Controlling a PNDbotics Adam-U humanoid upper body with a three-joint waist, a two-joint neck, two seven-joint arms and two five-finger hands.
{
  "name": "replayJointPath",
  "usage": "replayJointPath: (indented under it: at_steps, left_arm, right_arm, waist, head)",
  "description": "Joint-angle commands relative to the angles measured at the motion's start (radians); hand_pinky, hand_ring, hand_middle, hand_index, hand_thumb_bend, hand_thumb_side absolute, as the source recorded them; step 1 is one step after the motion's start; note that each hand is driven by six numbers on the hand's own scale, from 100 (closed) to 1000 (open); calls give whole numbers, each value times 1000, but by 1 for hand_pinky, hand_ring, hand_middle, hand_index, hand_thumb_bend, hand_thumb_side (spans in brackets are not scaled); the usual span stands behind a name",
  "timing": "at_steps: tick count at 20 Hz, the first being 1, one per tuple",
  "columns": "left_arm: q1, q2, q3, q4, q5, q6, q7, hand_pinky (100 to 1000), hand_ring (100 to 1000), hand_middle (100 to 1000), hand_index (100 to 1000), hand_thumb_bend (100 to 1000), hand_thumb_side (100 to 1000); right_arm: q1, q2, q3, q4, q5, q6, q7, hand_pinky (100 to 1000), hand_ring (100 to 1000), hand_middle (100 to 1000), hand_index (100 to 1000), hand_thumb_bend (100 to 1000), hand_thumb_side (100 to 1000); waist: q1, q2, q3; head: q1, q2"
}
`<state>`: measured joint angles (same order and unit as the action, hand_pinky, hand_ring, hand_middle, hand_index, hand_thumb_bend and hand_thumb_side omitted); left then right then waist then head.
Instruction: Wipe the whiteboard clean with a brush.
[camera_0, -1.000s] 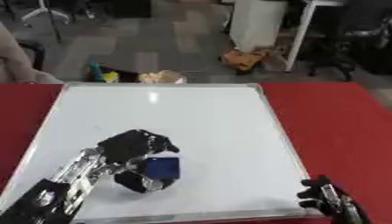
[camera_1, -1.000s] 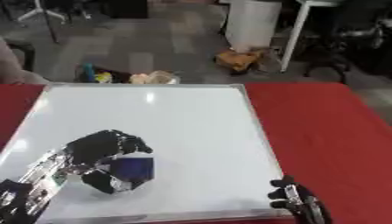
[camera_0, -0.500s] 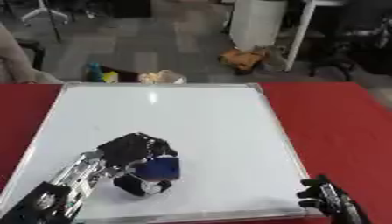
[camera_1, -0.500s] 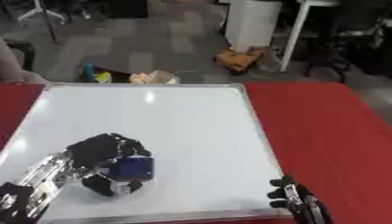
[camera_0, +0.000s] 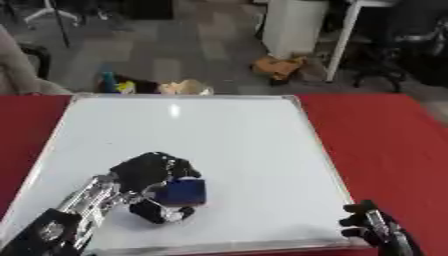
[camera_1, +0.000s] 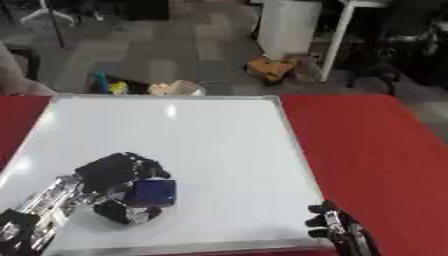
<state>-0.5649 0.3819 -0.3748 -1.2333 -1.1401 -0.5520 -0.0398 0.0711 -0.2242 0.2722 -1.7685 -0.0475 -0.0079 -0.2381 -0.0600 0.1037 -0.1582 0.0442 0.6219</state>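
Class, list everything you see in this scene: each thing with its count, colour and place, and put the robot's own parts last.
Whiteboard: one, white with a silver frame, flat on the table, no marks visible.
Brush: one, dark blue block, on the whiteboard's near left part, inside the left hand.
Table: one, red, under the whiteboard.
Clutter on the floor beyond the table: small items, too blurred to name.
Left hand: one, black, fingers curled round the brush.
Right hand: one, black, at the lower right corner by the whiteboard's near corner, fingers pointing left.

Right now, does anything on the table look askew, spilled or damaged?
Nothing stands out. The whiteboard lies flat on the red table, no marks visible on it. The left hand holds the blue brush on the board; the right hand rests open at the lower right corner.
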Motion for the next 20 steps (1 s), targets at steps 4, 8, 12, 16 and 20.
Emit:
replayJointPath:
  at_steps: [4,8,12,16,20]
  left_arm:
    - [-17,1,2,3,-14,-4,3,600,633,698,871,306,767]
    - [-15,1,3,6,-15,-4,3,595,625,695,872,286,735]
    - [-15,0,3,7,-15,-4,1,595,623,695,871,284,717]
    - [-16,1,4,4,-15,0,5,597,626,695,870,293,707]
    - [-17,2,5,3,-16,4,5,604,641,698,870,304,711]
  right_arm:
    - [-5,-4,-1,-17,-5,0,2,599,633,475,679,100,882]
    - [-6,-4,-1,-15,-5,0,2,599,633,475,679,100,883]
    - [-6,-3,-1,-14,-5,0,2,599,633,475,679,100,883]
    - [-6,-3,-1,-14,-5,-1,2,599,633,475,679,100,883]
    - [-7,-3,-1,-14,-5,-1,2,599,633,475,679,100,883]
  waist:
    - [2,-8,-3]
    - [3,-7,-4]
    - [3,-8,-5]
    - [3,-8,-6]
    - [4,-8,-8]
  head:
    - [-3,-9]
    - [-3,-10]
    - [-5,-10]
    - [-6,-11]
    - [-8,-10]
